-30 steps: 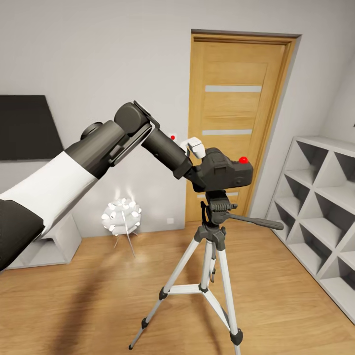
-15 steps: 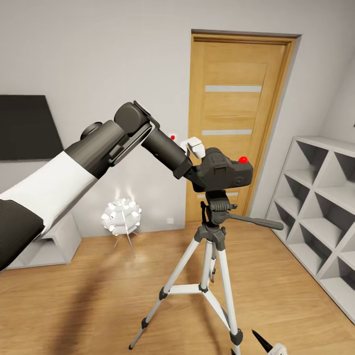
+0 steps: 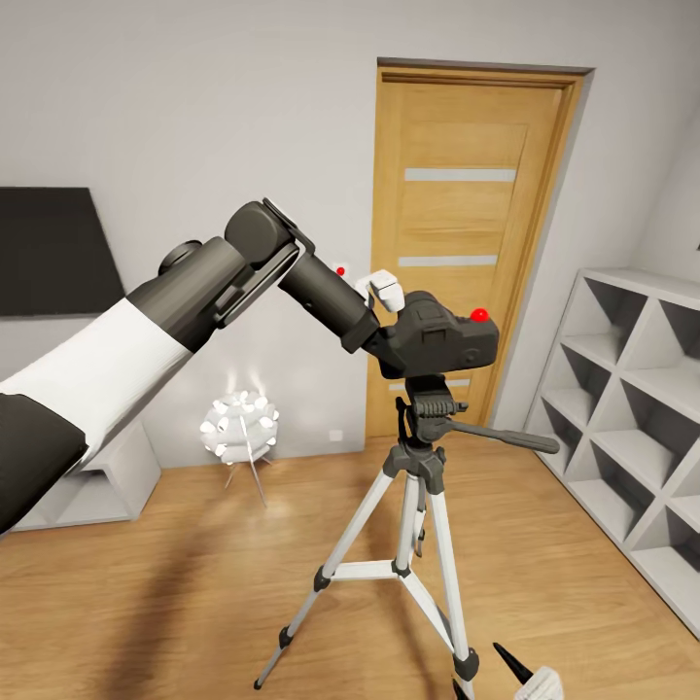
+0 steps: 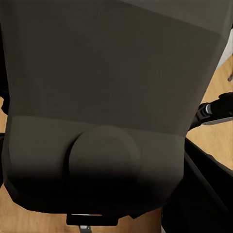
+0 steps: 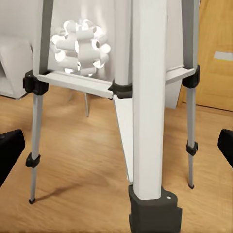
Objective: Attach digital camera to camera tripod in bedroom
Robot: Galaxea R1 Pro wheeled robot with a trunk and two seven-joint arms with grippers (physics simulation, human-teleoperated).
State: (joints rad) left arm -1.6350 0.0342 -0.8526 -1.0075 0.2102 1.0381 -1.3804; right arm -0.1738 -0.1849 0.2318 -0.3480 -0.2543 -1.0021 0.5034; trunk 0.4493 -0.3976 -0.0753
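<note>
**Camera resting on the tripod head, left arm holding it there**

At the far left a dark panel point(image 3: 49, 251) is hanging on the wall, with a low white unit point(image 3: 92, 486) below it. You are reaching your left arm across from there, and the left gripper point(image 3: 389, 342) is pinching the camera point(image 3: 442, 338) from behind; the camera's dark back is blocking the left wrist view point(image 4: 111, 97), so the grip looks closed on the body, though the fingers themselves are hidden. You seem to be holding it level so its base is meeting the tripod point(image 3: 418, 486) head, directly above the centre column. Whether it is actually locked on, I cannot tell. A white flower-shaped lamp point(image 3: 240, 426) is glowing on the floor behind. Your right gripper point(image 3: 530, 681) is hovering low beside a tripod leg point(image 5: 148, 97), fingers spread wide, probably ready to steady the stand. At the right, the cube shelving point(image 3: 632, 428) is sitting with nothing visible in its compartments.
</note>
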